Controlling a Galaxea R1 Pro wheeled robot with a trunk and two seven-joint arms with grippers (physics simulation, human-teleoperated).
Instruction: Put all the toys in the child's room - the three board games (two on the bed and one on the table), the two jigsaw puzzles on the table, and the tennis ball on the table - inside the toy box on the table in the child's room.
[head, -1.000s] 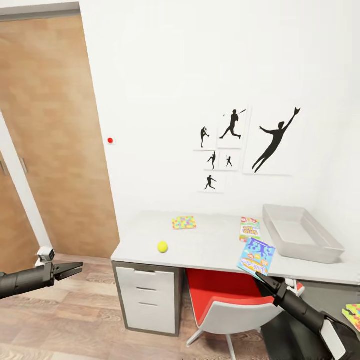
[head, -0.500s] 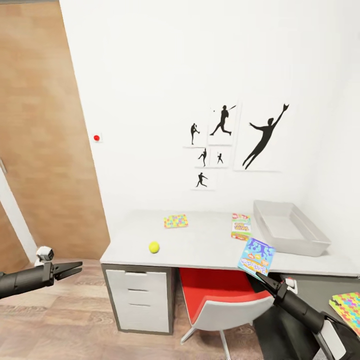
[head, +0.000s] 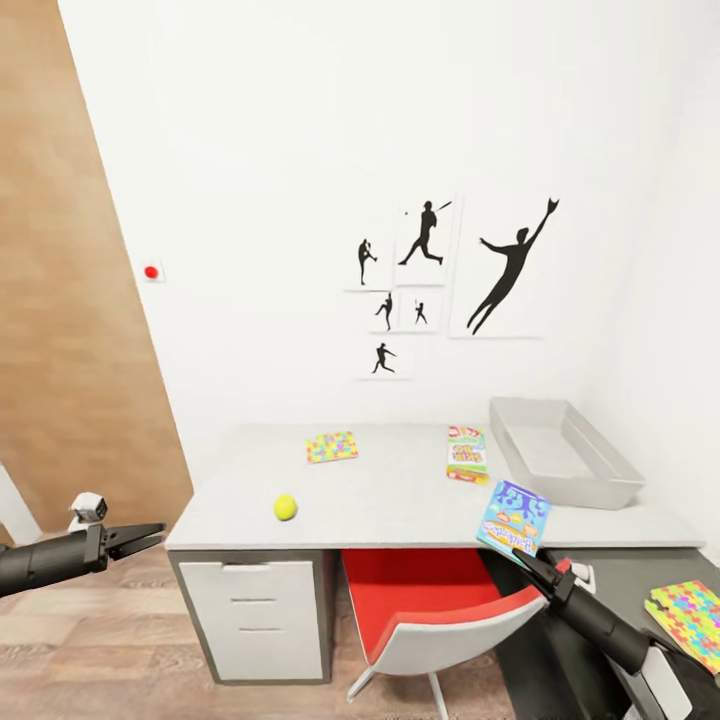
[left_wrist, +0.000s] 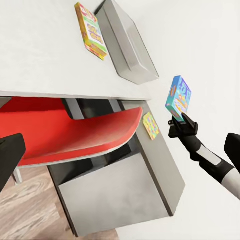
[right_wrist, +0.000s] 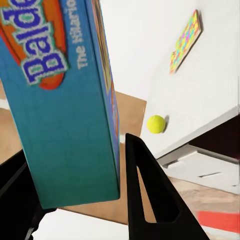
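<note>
Two slim black fingers of right gripper (head: 522, 556) clamping glossy blue board game (head: 514, 517), left gripper (head: 140, 538) wide open, empty.

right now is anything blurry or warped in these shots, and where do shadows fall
Head view: even, flat light, sharp; a soft shadow sits beside the tennis ball, and the door at the left leans from lens distortion. Left wrist view: crisp but steeply tilted, the space under the table clearly visible. Right wrist view: the blue board game in the right hand looms close, its print slightly soft.
</note>
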